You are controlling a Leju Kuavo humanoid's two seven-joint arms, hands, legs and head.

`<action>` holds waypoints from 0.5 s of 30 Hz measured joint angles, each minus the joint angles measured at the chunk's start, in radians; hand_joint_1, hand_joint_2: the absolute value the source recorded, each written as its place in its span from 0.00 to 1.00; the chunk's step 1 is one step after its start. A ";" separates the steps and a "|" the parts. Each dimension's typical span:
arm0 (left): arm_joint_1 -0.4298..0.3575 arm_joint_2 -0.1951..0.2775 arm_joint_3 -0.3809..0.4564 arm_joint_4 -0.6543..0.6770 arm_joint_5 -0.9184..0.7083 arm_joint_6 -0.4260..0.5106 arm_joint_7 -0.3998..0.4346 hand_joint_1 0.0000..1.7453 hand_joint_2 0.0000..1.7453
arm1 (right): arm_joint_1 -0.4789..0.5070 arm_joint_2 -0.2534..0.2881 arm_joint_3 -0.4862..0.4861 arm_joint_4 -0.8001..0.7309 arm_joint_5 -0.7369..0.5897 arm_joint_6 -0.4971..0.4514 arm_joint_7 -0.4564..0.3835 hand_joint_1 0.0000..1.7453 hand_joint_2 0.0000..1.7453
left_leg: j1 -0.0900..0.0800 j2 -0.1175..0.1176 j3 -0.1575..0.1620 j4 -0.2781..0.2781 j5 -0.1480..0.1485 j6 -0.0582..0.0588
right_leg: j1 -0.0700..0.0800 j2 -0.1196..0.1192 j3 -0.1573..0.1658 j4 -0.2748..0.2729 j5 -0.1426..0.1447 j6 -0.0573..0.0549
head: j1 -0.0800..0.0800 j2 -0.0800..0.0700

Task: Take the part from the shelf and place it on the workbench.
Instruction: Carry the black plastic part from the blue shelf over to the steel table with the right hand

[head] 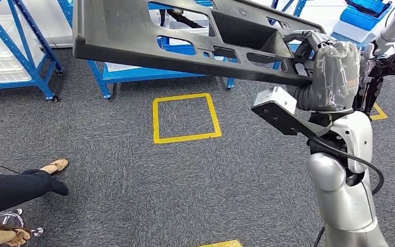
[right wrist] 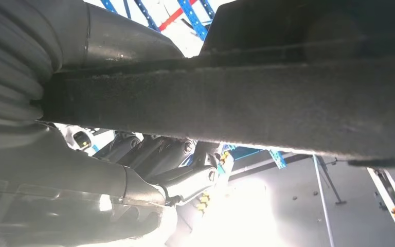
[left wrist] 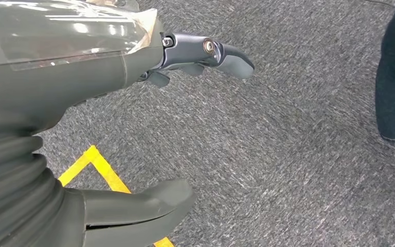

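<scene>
You had the part (head: pixel 185 36), a long dark plastic panel with cut-out windows, carried high across the far side of the head view, well above the carpet (head: pixel 195 185). Your right hand (head: pixel 331 72) gripped it at its right end, fingers (head: pixel 308 38) wrapped over the top edge, so the rest of the panel stuck out unsupported to the left. That one-ended hold is probably why it hung tilted, the free end nearer the camera; I judge it could swing or sag if you turned sharply.

The blue shelves (head: pixel 25 51) stood at the far left and behind the panel, with it already clear of them. No desk showed in any picture, so the placing step was not yet done and you likely had to walk to it. A yellow taped square (head: pixel 185 118) lay on the carpet below the panel, and a seated person's legs (head: pixel 15 188) came in at the near left, close to your path.

The right wrist view gave what the head view could not: the panel's rough edge (right wrist: pixel 267 108) pressed between the thumb and the curled fingers (right wrist: pixel 159 154) on the other side, a full wrap.

The left wrist view showed your left hand (left wrist: pixel 82 128) holding nothing, fingers (left wrist: pixel 211 51) spread apart above the carpet.
</scene>
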 joint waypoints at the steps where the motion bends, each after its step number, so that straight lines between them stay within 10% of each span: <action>1: 0.000 0.001 0.000 0.002 0.001 0.002 0.000 0.00 1.00 | -0.003 0.001 0.000 0.006 -0.002 -0.001 -0.001 1.00 1.00 | -0.001 0.000 -0.001 0.002 0.002 0.002 | -0.001 0.000 0.000 0.000 0.003 0.003 | 0.000 0.000; 4: -0.002 0.003 0.000 0.010 0.005 0.009 -0.001 0.00 1.00 | -0.013 0.004 0.001 0.018 -0.010 -0.006 -0.006 1.00 1.00 | 0.003 0.002 -0.004 -0.003 0.019 0.015 | -0.003 0.000 -0.008 0.007 -0.001 0.010 | 0.000 0.000; 10: -0.006 0.005 -0.002 0.021 0.011 0.012 -0.004 0.00 1.00 | -0.025 0.006 0.003 0.044 -0.013 -0.013 -0.010 1.00 1.00 | 0.009 0.010 -0.055 -0.006 0.059 0.024 | -0.002 0.001 -0.098 0.308 -0.178 -0.004 | 0.006 0.000; 15: -0.008 0.006 -0.004 0.027 0.012 0.013 -0.005 0.00 1.00 | -0.033 0.008 0.004 0.054 -0.013 -0.014 -0.010 1.00 1.00 | 0.011 0.008 -0.084 0.005 0.080 0.002 | 0.000 0.004 0.108 0.037 -0.137 0.011 | 0.006 0.000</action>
